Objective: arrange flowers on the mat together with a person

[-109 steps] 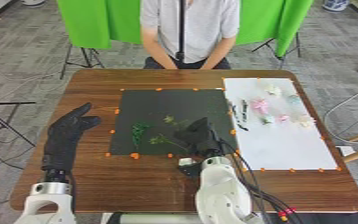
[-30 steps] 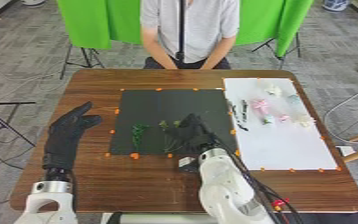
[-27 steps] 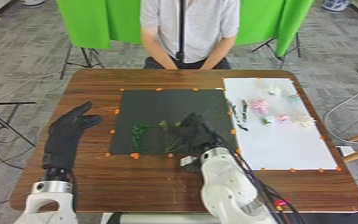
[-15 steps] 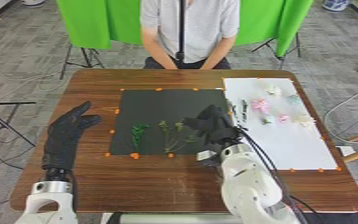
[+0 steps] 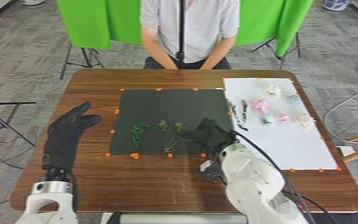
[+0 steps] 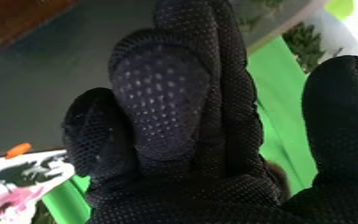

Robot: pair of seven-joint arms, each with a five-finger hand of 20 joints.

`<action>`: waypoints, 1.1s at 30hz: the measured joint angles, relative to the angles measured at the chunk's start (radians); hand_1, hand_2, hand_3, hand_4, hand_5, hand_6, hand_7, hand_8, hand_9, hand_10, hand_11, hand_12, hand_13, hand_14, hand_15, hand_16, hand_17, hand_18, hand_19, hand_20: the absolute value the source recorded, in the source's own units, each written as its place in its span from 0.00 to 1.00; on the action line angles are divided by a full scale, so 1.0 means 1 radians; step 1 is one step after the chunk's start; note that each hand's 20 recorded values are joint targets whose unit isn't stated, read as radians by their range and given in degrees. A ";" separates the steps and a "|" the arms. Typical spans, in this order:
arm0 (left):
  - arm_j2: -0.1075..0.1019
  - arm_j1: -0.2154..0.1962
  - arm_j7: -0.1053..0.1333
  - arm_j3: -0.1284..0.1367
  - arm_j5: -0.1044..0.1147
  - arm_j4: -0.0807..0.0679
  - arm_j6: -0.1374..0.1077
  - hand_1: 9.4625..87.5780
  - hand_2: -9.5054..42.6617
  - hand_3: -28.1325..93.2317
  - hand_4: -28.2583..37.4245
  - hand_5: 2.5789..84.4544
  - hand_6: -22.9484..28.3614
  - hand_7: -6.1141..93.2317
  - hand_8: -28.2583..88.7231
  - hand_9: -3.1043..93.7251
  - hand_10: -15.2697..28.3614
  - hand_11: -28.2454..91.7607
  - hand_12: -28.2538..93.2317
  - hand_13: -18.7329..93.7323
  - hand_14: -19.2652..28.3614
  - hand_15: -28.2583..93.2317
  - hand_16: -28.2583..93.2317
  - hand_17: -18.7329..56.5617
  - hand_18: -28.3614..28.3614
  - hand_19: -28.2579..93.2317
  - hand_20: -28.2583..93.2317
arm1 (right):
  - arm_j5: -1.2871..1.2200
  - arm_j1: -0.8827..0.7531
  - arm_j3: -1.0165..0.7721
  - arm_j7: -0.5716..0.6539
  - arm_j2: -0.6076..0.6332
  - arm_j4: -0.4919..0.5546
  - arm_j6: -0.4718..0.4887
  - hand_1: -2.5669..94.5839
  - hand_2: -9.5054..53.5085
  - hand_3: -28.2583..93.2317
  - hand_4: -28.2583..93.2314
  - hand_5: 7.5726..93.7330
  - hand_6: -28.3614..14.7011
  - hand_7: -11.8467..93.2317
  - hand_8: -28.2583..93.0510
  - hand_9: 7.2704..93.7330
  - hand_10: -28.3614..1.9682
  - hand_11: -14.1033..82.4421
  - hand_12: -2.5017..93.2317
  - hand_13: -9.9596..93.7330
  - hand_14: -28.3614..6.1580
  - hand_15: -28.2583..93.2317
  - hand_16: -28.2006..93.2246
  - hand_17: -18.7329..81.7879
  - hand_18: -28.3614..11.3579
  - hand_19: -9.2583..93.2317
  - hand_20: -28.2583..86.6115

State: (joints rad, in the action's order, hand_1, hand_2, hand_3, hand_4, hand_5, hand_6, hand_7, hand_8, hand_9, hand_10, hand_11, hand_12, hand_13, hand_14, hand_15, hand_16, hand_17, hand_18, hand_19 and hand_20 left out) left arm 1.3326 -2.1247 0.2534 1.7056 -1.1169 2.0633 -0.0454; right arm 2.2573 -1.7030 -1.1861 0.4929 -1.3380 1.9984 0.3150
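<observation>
The right hand (image 5: 214, 139) has drawn nearer the robot, beside leafy stems (image 5: 166, 128); fingers together, thumb apart; left hand (image 5: 63, 135) likewise.

A passing hand would find a wide lane over the far half of the dark mat (image 5: 171, 105), beyond the green sprig (image 5: 137, 134) and the paler sprigs (image 5: 164, 126). Nearer in, the right hand (image 5: 209, 137) blocks the mat's near right corner, with dark stems (image 5: 244, 110) beyond it and flowers (image 5: 261, 105) farther right. The white sheet's (image 5: 291, 152) near half offers room; the left hand (image 5: 66, 130) bars the mat's left approach.
</observation>
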 measured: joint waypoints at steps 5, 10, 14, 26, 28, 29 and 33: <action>0.001 0.000 0.001 0.000 0.001 0.000 0.000 0.21 0.05 0.78 0.18 0.57 0.51 0.19 0.20 0.59 0.71 0.44 0.37 0.54 0.79 0.44 0.26 0.39 0.73 0.31 0.41 | -0.043 0.038 0.000 0.037 -0.011 -0.030 0.075 0.30 0.23 0.66 0.13 0.87 0.57 0.24 0.16 1.00 0.51 0.47 0.20 1.00 0.71 0.68 0.34 0.89 0.44 0.98 0.42; 0.001 -0.002 0.002 0.000 0.002 0.000 0.000 0.21 0.05 0.78 0.18 0.57 0.51 0.19 0.20 0.59 0.71 0.44 0.37 0.54 0.79 0.44 0.26 0.39 0.73 0.31 0.41 | -0.045 0.070 0.006 0.045 -0.026 -0.058 0.082 0.30 0.24 0.66 0.14 0.85 0.57 0.23 0.16 1.00 0.51 0.47 0.19 1.00 0.71 0.69 0.34 0.89 0.45 0.99 0.41; 0.001 -0.002 0.003 0.000 0.002 0.000 0.000 0.21 0.05 0.78 0.18 0.57 0.51 0.19 0.20 0.59 0.71 0.44 0.37 0.54 0.79 0.44 0.26 0.39 0.73 0.31 0.41 | -0.035 0.093 0.013 0.044 -0.038 -0.083 0.076 0.30 0.24 0.66 0.14 0.84 0.57 0.23 0.16 1.00 0.51 0.47 0.19 1.00 0.71 0.68 0.34 0.89 0.44 0.99 0.41; 0.001 -0.001 0.003 -0.001 0.004 0.000 0.000 0.21 0.05 0.78 0.18 0.57 0.51 0.19 0.20 0.59 0.71 0.44 0.37 0.54 0.79 0.44 0.26 0.39 0.73 0.31 0.41 | -0.005 0.118 0.016 0.039 -0.048 -0.113 0.054 0.30 0.24 0.66 0.14 0.84 0.57 0.23 0.16 1.00 0.51 0.46 0.20 1.00 0.71 0.68 0.34 0.88 0.44 0.99 0.40; 0.001 -0.001 0.003 -0.001 0.004 -0.001 0.000 0.21 0.05 0.78 0.18 0.57 0.51 0.19 0.20 0.59 0.71 0.44 0.37 0.54 0.79 0.44 0.26 0.39 0.73 0.31 0.41 | -0.006 0.117 0.014 0.039 -0.048 -0.112 0.052 0.30 0.24 0.66 0.14 0.85 0.57 0.23 0.16 1.00 0.51 0.46 0.20 1.00 0.71 0.68 0.34 0.88 0.44 1.00 0.40; 0.001 -0.001 0.003 -0.001 0.004 -0.001 0.000 0.21 0.05 0.78 0.18 0.57 0.51 0.19 0.20 0.59 0.71 0.44 0.37 0.54 0.79 0.44 0.26 0.39 0.73 0.31 0.41 | -0.008 0.114 0.011 0.040 -0.048 -0.108 0.051 0.30 0.24 0.66 0.14 0.85 0.57 0.23 0.16 1.00 0.51 0.47 0.20 1.00 0.71 0.68 0.34 0.88 0.44 1.00 0.40; 0.001 0.000 0.002 -0.001 0.005 -0.002 0.001 0.21 0.05 0.78 0.18 0.57 0.51 0.19 0.20 0.59 0.71 0.44 0.37 0.54 0.79 0.44 0.26 0.39 0.73 0.31 0.41 | -0.042 0.084 -0.013 0.042 -0.047 -0.056 0.046 0.29 0.24 0.67 0.14 0.87 0.57 0.24 0.16 1.00 0.51 0.47 0.19 1.00 0.72 0.69 0.34 0.89 0.44 1.00 0.40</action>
State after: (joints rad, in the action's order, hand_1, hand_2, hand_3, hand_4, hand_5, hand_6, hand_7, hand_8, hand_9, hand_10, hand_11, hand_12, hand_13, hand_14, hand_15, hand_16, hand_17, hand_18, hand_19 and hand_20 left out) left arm 1.3341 -2.1250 0.2555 1.7048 -1.1117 2.0609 -0.0444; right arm 2.2150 -1.6195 -1.1992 0.5350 -1.3855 1.9420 0.3607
